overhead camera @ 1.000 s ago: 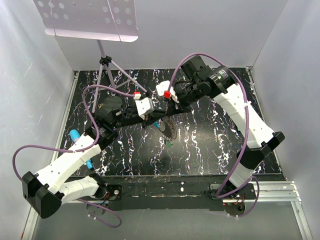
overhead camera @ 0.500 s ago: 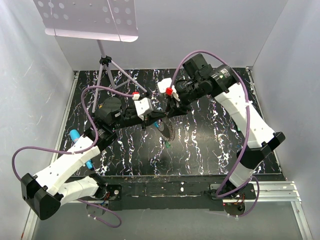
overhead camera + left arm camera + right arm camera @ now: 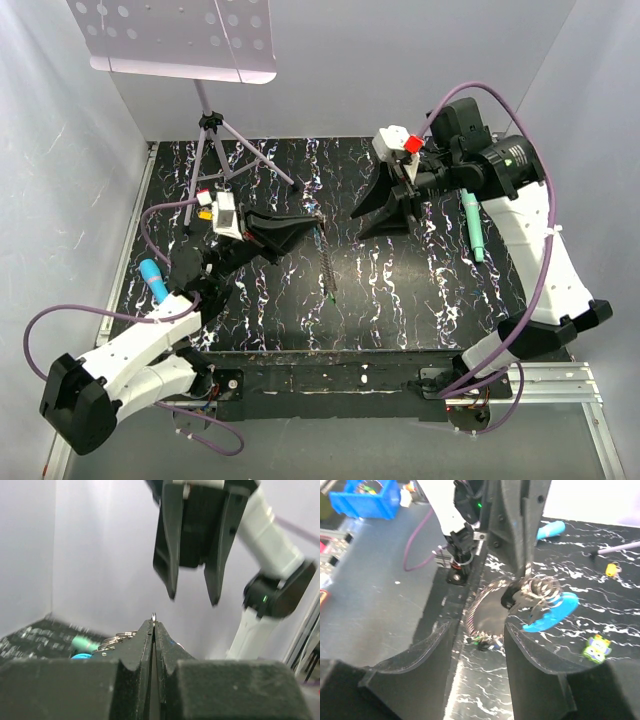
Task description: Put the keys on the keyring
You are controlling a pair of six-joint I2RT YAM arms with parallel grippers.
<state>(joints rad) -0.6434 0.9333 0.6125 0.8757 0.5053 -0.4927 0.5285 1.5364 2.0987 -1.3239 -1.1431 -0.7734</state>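
Observation:
The keyring (image 3: 326,255), a loop of grey beaded chain with a bright blue clip (image 3: 552,612), hangs above the table. My left gripper (image 3: 312,223) is shut on it at the top. In the left wrist view the jaws (image 3: 154,622) pinch a thin metal ring. Small keys (image 3: 332,293) with blue and green heads dangle at the chain's low end (image 3: 482,641). My right gripper (image 3: 362,222) stands open to the right of the chain, apart from it. Through its spread fingers (image 3: 477,630) I see the loop.
A teal marker (image 3: 472,228) lies under the right arm. A blue cylinder (image 3: 152,280) rests at the left edge. A tripod stand (image 3: 213,128) stands at the back left. A green lumpy object (image 3: 597,647) and a small orange-yellow piece (image 3: 611,569) lie on the table.
My right gripper opened, let go near the ring and drew back to the right. The left arm pulled back to the left with the keyring, which now hangs edge-on.

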